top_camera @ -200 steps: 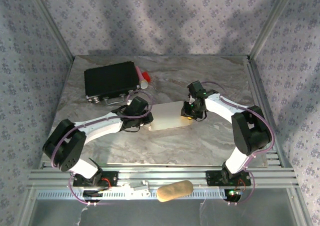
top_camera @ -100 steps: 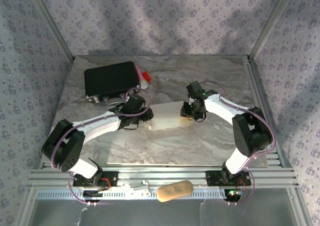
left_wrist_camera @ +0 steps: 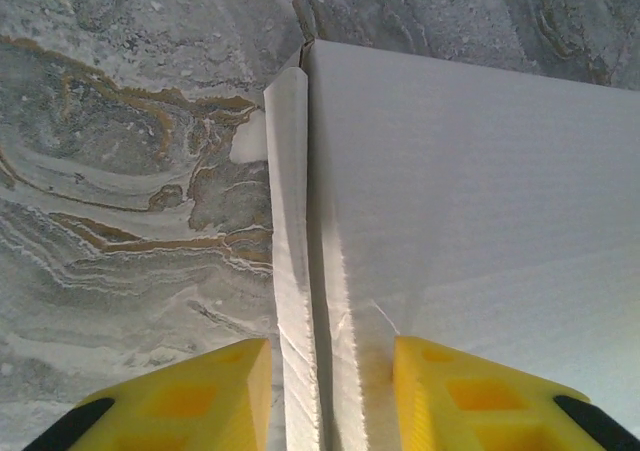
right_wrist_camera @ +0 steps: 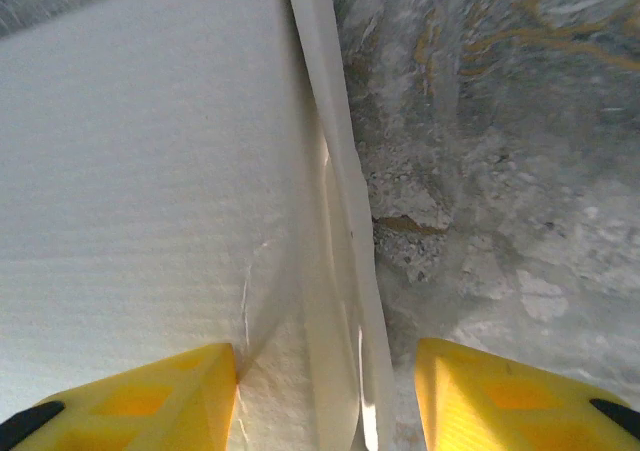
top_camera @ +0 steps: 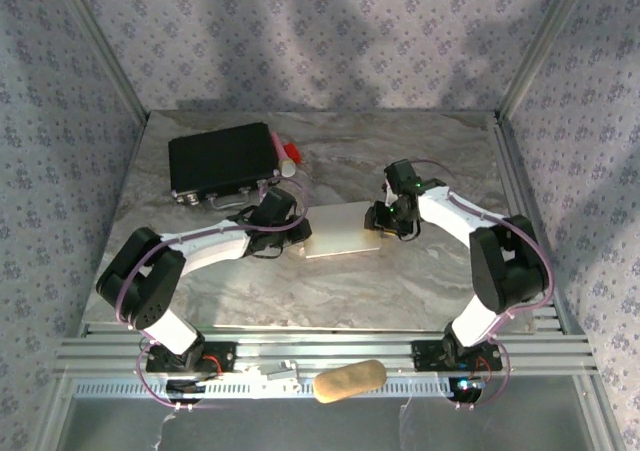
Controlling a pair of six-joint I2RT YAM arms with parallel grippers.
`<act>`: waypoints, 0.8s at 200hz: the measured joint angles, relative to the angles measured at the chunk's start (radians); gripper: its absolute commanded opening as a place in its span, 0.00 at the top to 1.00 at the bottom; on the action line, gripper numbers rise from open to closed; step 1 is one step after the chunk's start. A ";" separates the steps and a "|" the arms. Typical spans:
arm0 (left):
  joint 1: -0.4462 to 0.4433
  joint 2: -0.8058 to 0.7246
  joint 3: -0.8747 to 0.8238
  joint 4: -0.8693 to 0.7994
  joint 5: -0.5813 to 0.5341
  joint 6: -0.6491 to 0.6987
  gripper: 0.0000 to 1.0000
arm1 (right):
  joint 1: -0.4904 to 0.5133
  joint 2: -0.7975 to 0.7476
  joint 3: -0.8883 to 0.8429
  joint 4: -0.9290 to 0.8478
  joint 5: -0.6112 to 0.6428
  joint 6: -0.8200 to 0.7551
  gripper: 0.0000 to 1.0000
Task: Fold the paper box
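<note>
The paper box point(top_camera: 345, 236) is laid flat near the middle of the desk point(top_camera: 400, 291), and its two short ends are straddled by the pincers. At the end toward the left edge, a narrow raised flap is bracketed by the left pincer point(left_wrist_camera: 330, 346), whose jaws are partly parted; whether the flap is pinched cannot be told. At the end toward the right edge, the flap is flanked by the right pincer point(right_wrist_camera: 325, 349), held open with a gap seen beside the outer finger, nothing gripped. Bare marble is left toward the near edge, the right edge and the far right corner; the far left corner is taken by a black case point(top_camera: 222, 159). The box is seen as plain white thin cardboard, faintly ribbed, lightly creased near each flap.
</note>
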 measured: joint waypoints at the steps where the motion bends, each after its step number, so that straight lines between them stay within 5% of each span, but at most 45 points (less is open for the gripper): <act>1: 0.000 0.000 0.000 0.001 0.000 0.000 0.66 | 0.000 0.002 -0.002 0.003 -0.002 -0.001 0.51; 76: 0.000 0.052 0.000 0.057 0.004 0.001 0.89 | -0.018 0.027 -0.062 0.104 -0.071 -0.006 0.62; 125: 0.003 0.055 -0.026 0.120 -0.004 -0.007 0.96 | -0.043 0.017 -0.096 0.159 -0.117 -0.005 0.71; 160: 0.009 0.055 -0.042 0.153 0.000 -0.008 1.00 | -0.061 0.010 -0.118 0.190 -0.152 -0.006 0.68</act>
